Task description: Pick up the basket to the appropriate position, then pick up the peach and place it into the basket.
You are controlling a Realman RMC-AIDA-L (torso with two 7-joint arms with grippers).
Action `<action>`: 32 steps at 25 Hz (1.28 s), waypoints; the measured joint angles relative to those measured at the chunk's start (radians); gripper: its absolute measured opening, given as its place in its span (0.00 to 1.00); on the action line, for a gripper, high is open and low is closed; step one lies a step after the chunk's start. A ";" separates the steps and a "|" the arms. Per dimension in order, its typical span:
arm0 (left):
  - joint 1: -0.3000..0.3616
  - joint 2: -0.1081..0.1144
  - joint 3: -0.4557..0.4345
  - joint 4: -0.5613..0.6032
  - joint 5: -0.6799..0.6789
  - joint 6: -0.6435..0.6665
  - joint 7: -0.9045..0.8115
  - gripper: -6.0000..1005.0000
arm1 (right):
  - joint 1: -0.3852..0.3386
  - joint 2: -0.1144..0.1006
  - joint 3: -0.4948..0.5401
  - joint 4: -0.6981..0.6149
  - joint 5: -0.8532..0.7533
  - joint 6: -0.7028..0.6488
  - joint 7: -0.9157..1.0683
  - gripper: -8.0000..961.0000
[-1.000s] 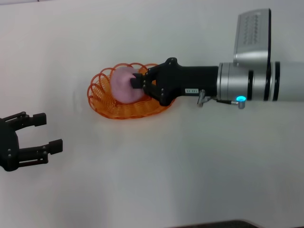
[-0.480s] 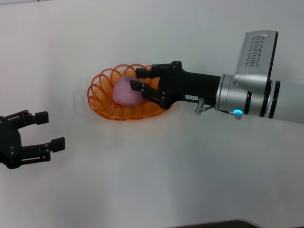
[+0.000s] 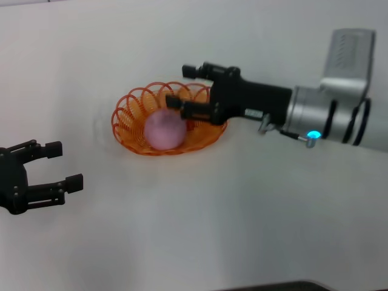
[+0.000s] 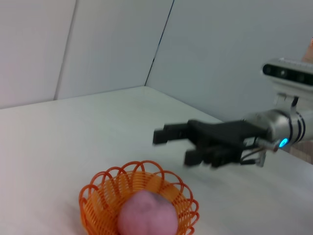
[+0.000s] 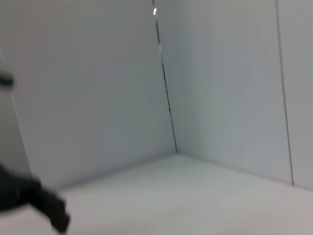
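Right hand open, peach apparently in basket

A plain white table filled the head view — matte, evenly lit, with only soft shadows. Behind it rose pale grey-white wall panels, meeting at a dark vertical seam that ran down to the table's far corner. The right wrist view showed the same panelled walls and another thin dark joint — nothing sharper.
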 joint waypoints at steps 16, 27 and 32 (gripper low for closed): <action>-0.001 0.000 -0.001 0.000 0.000 0.002 0.002 0.88 | -0.222 -0.071 0.029 -0.862 -0.489 -0.417 0.737 0.99; -0.002 -0.002 -0.001 -0.001 -0.002 -0.008 0.006 0.88 | -0.357 -0.013 0.247 -0.826 -0.484 -0.447 0.438 0.99; -0.005 -0.003 -0.002 -0.002 -0.003 -0.012 0.007 0.88 | -0.357 -0.015 0.317 -0.660 -0.484 -0.401 0.336 0.99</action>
